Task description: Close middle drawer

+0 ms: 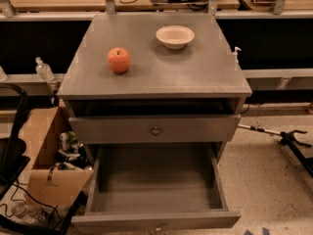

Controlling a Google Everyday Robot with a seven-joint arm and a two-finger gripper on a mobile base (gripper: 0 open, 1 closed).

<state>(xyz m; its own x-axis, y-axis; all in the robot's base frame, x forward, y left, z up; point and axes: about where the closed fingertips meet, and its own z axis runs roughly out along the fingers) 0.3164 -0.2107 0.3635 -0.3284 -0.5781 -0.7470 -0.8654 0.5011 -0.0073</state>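
Item: middle drawer [156, 202], grey wood, pulled far out toward the camera at the foot of the desk [161, 77]. Box bare inside, nothing to catch or crush. Front panel [112, 221] low, at the bottom edge of the view, with a small round knob [157, 226] at its centre, partly cut off.

Item: upper drawer [205, 129], taller front, shut just above the open box. Not mine to touch.

Item: my gripper, outside the camera view; whether apart or together, I cannot tell.

Item: desk top, carrying an apple [119, 60] and, further back, a bowl [175, 36], the two apart. Cardboard box [41, 151] of clutter on the floor just beside the open drawer's side.

Step in hand, as I judge it: bring my gripper to the front panel; none of the closing is done yet.

Method advised: meet the panel at or close beside the knob, dead centre, so the drawer runs straight and does not rack. Push flat and level, straight toward the desk, with no downward lean. Slow before the end, so the jolt does not set the apple rolling. Stop when the panel sits flush beneath the upper drawer.
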